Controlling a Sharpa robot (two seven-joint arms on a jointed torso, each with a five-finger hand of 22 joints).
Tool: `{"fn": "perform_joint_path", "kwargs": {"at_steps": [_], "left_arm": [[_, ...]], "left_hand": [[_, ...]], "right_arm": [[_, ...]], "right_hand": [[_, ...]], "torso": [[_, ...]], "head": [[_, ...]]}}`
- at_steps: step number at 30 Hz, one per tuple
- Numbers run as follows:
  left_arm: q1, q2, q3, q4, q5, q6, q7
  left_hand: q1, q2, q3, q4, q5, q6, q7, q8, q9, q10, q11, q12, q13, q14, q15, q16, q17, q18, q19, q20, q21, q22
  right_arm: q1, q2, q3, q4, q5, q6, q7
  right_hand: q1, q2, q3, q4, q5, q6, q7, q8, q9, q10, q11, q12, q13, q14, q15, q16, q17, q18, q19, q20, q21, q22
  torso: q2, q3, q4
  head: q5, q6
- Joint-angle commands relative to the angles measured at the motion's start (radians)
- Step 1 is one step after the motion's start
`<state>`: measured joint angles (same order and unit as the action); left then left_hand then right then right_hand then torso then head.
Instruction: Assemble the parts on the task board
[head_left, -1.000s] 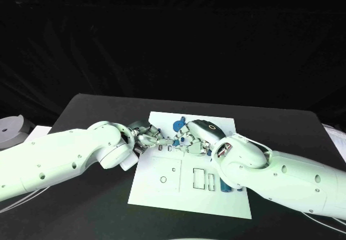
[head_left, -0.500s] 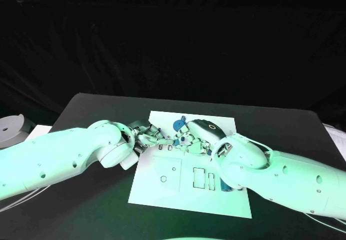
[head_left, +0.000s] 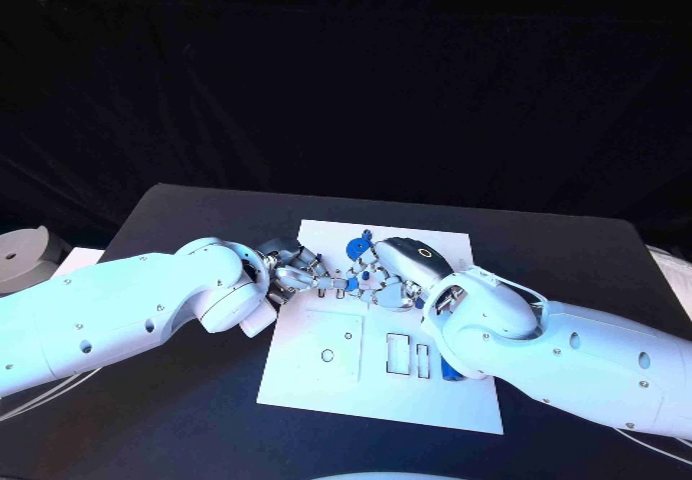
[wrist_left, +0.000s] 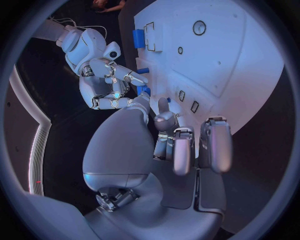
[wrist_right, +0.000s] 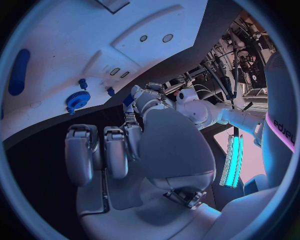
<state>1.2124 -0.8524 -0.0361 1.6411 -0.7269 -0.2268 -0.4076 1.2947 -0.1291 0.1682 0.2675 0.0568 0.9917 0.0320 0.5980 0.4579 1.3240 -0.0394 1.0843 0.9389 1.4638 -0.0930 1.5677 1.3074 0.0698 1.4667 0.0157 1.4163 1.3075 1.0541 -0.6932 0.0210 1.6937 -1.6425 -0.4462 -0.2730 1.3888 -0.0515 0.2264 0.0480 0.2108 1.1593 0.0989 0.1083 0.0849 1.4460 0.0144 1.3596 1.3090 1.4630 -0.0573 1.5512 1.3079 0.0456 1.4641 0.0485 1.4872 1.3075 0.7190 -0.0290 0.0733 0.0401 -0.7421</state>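
Fingertips of both robot hands — left (head_left: 296, 272), right (head_left: 389, 272) — meet over the task board (head_left: 382, 400); grips unclear.

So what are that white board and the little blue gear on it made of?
The task board looks like matte white plastic or painted sheet: flat, even white, with crisp cut slots and no glare. The blue gear looks like moulded or printed plastic: solid uniform colour, fine teeth round its rim, dull surface. Neither can be told for certain by sight.

White task board (head_left: 325, 385) on the black table (head_left: 188, 215), blue parts (wrist_right: 78, 99) scattered across it, two silver hands, left hand (head_left: 299, 272) and right hand (head_left: 384, 283), on white arms.
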Motion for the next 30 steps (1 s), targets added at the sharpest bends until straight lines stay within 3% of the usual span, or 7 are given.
{"fn": "perform_joint_path", "kwargs": {"at_steps": [1,30], "left_arm": [[-0.001,0.005,0.000,0.000,0.003,0.022,-0.002],[-0.001,0.007,0.001,-0.003,0.003,0.025,-0.006]], "left_hand": [[0.010,-0.002,0.004,-0.003,0.003,0.001,-0.005,0.003,-0.001,0.003,-0.003,0.004,0.002,0.107,-0.007,0.003,0.263,-0.019,0.016,-0.004,0.006,0.059],[0.013,-0.002,0.006,-0.003,0.003,0.002,-0.005,0.004,-0.002,0.005,-0.004,0.006,0.005,0.107,-0.007,0.003,0.263,-0.019,0.017,-0.005,0.007,0.060]], "right_arm": [[0.000,0.001,0.002,0.013,-0.009,-0.012,0.010],[0.001,-0.002,0.004,0.036,-0.010,0.025,0.002]], "right_hand": [[0.000,0.006,0.006,0.001,0.005,0.026,-0.016,0.005,0.002,0.021,-0.013,0.004,0.095,0.102,-0.007,0.004,0.238,-0.012,0.040,-0.005,0.005,0.113],[0.000,0.005,0.009,0.000,0.006,0.027,-0.017,0.006,0.002,0.021,-0.013,0.004,0.095,0.102,-0.008,0.003,0.236,-0.011,0.039,-0.006,0.004,0.111]], "torso": [[-0.001,0.0001,-0.0006],[0.000,-0.0006,-0.0006]], "head": [[0.000,-0.001],[0.002,-0.008]]}}
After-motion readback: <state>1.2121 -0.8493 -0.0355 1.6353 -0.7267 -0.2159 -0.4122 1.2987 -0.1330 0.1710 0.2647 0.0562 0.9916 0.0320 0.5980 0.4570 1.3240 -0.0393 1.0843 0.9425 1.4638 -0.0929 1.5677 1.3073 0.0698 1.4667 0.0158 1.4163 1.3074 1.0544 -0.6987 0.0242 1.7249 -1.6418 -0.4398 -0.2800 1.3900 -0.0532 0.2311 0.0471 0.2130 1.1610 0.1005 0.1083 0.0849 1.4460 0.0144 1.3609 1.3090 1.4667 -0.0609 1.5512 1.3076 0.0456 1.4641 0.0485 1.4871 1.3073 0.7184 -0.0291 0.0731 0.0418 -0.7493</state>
